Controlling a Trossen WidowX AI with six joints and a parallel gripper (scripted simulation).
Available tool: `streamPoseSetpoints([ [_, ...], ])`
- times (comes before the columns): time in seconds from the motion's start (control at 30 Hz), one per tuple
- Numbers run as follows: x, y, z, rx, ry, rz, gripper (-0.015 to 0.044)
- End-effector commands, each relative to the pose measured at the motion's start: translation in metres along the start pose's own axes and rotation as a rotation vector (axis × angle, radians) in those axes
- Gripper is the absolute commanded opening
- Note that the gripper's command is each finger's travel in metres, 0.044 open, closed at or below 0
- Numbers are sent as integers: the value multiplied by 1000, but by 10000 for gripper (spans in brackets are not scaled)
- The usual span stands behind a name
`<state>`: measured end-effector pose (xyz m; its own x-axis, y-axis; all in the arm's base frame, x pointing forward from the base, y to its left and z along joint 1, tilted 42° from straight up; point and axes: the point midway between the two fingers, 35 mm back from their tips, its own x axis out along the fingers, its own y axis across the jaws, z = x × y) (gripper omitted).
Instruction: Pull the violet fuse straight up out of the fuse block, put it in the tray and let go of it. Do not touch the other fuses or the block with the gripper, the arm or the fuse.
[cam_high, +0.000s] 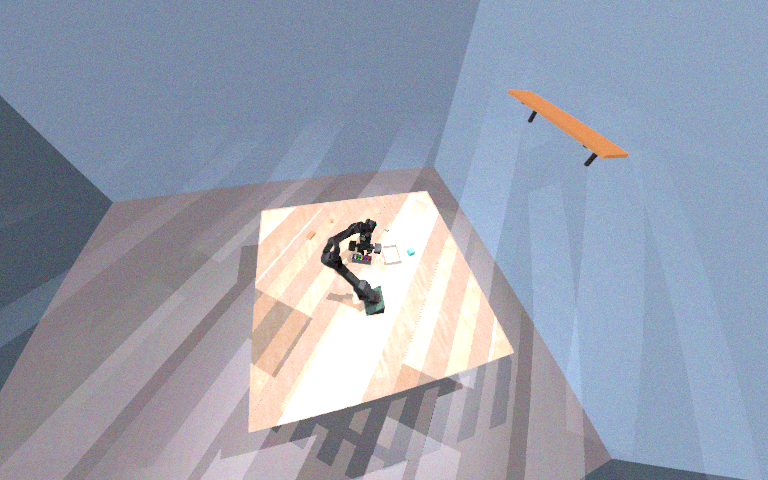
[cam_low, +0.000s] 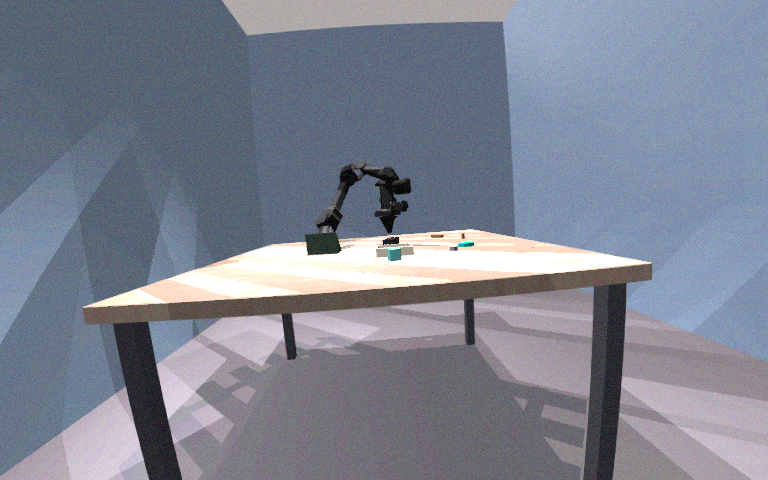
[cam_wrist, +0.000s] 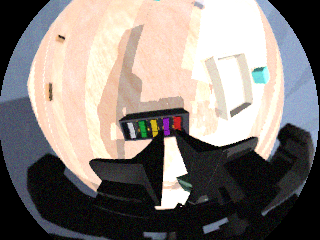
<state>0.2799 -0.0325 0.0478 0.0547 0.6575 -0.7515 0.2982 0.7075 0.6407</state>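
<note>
Violet fuse (cam_high: 365, 258) (cam_wrist: 166, 126) | in blk (cam_high: 361, 262) (cam_low: 390, 241) (cam_wrist: 155, 114) | face's long axis x-wise to row

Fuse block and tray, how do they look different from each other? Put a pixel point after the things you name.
The fuse block (cam_high: 361, 262) (cam_low: 390, 241) (cam_wrist: 156, 115) is dark; the tray (cam_high: 398, 253) (cam_low: 382, 252) (cam_wrist: 219, 87) is pale. The fuse block is a narrow bar, while the tray is broader, a walled frame around an open middle. The fuse block carries five coloured fuses (cam_high: 361, 258) (cam_wrist: 153, 126); the tray shows none. Both rest on the table (cam_high: 351, 362) (cam_low: 339, 285) (cam_wrist: 110, 60).
</note>
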Motion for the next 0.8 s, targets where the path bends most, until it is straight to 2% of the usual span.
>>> streamPoseSetpoints([
  [0.0, 6, 0, -2, 7, 6, 6, 72],
  [0.77, 22, 1, -3, 7, 7, 7, 72],
])
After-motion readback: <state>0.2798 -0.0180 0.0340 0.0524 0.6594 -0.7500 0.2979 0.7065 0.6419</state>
